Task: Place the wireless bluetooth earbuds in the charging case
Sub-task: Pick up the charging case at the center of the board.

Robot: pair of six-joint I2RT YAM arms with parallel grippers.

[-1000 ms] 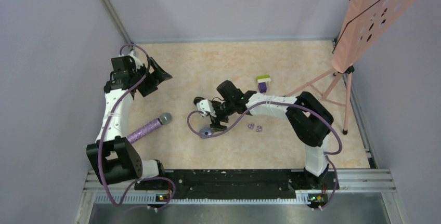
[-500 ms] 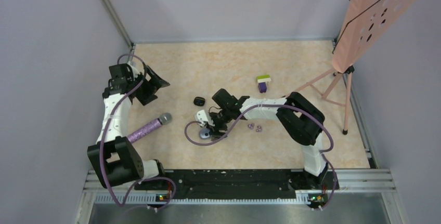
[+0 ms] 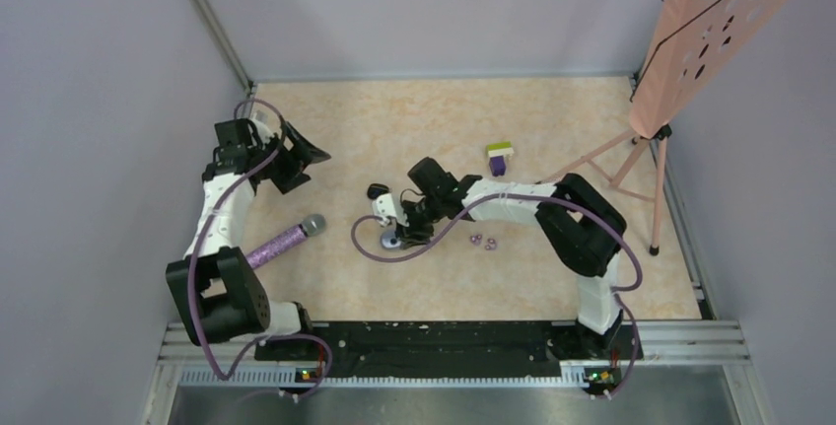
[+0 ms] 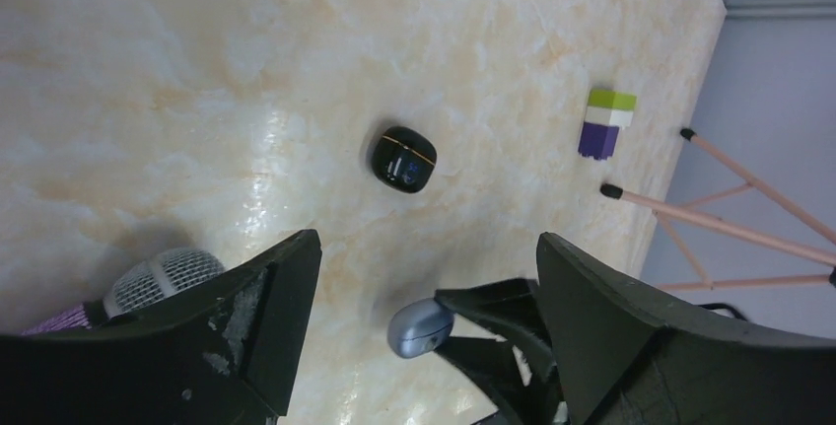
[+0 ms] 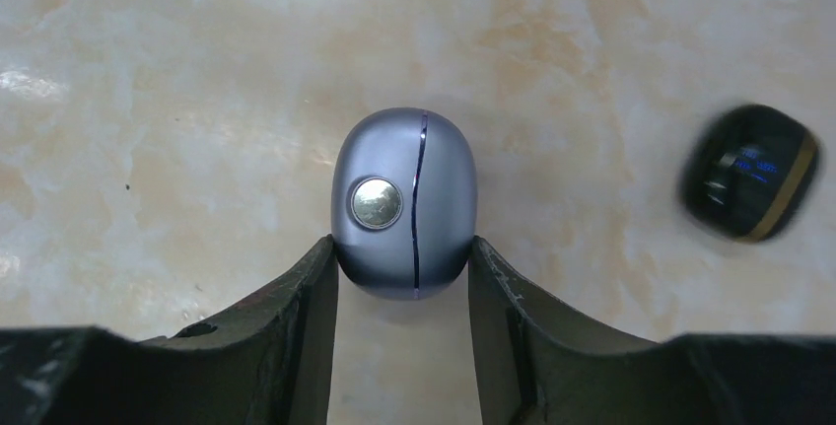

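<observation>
The charging case (image 5: 404, 203), a grey-blue oval pod with a round metal button and a closed seam, lies on the marbled tabletop (image 3: 434, 124) left of centre. My right gripper (image 5: 402, 247) is shut on the charging case (image 3: 392, 242), one finger pressed against each side. Two tiny purple earbuds (image 3: 483, 242) lie on the table just right of that gripper (image 3: 396, 236). My left gripper (image 4: 426, 247) hangs open and empty above the table at the back left (image 3: 311, 154). It looks down on the case (image 4: 419, 326).
A black oval pod with a gold line (image 3: 378, 191) (image 5: 749, 186) (image 4: 402, 159) lies just behind the grey case. There is a purple-handled microphone (image 3: 286, 240) at the left, a green-and-purple block (image 3: 499, 157) mid-back, and a pink perforated board on a tripod (image 3: 690, 40) at the right.
My right jaws have narrowed onto the grey case. The left wrist has shifted slightly.
</observation>
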